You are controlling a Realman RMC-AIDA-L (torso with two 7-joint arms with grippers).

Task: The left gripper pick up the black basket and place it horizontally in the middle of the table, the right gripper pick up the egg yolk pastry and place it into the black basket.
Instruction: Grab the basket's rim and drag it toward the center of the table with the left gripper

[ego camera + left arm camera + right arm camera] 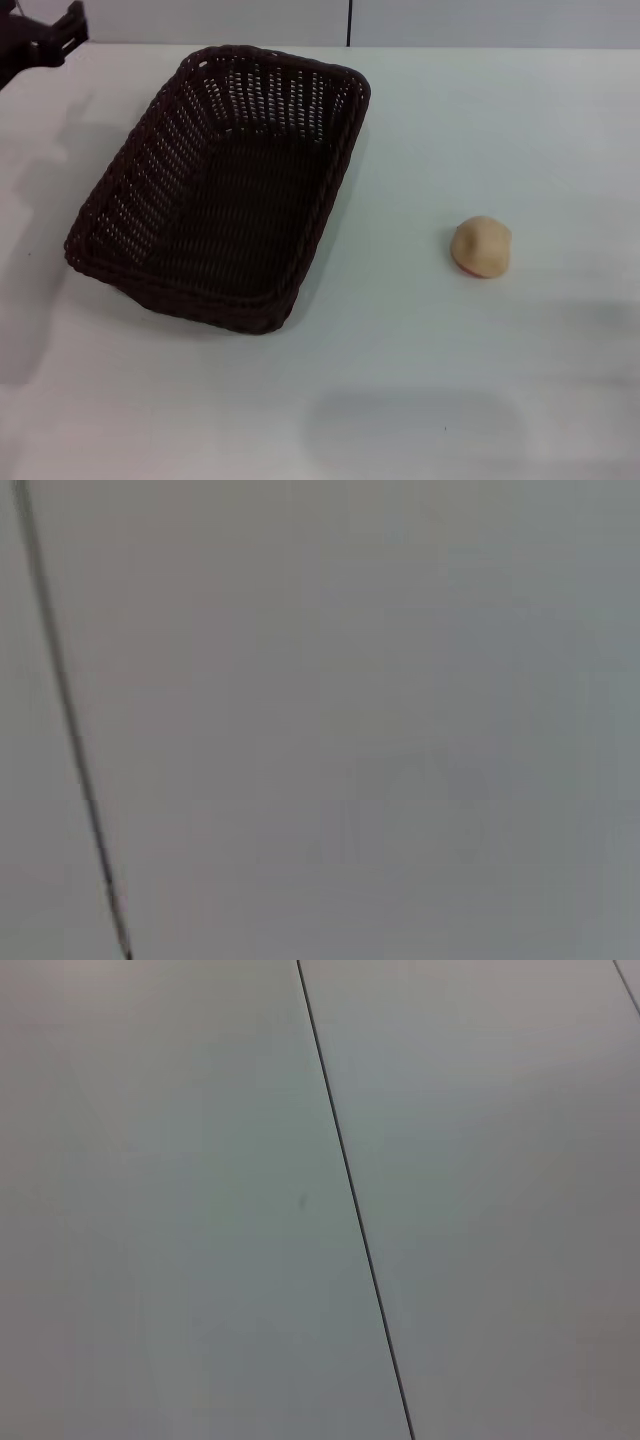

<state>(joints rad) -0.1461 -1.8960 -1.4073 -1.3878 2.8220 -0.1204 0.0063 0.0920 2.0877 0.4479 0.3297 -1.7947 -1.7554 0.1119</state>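
Observation:
The black basket [225, 185] lies on the white table [400, 380], left of the middle, its long side running slantwise from near left to far right. It is empty. The egg yolk pastry [482, 246] sits on the table to the right of the basket, well apart from it. My left gripper [50, 40] shows only partly at the far left corner of the head view, above the table and apart from the basket. My right gripper is out of view. Both wrist views show only bare pale surface with a dark seam line.
The table's far edge [480, 46] runs along the top of the head view, with a dark vertical seam [350, 22] in the wall behind it. A soft shadow [410, 425] lies on the near table.

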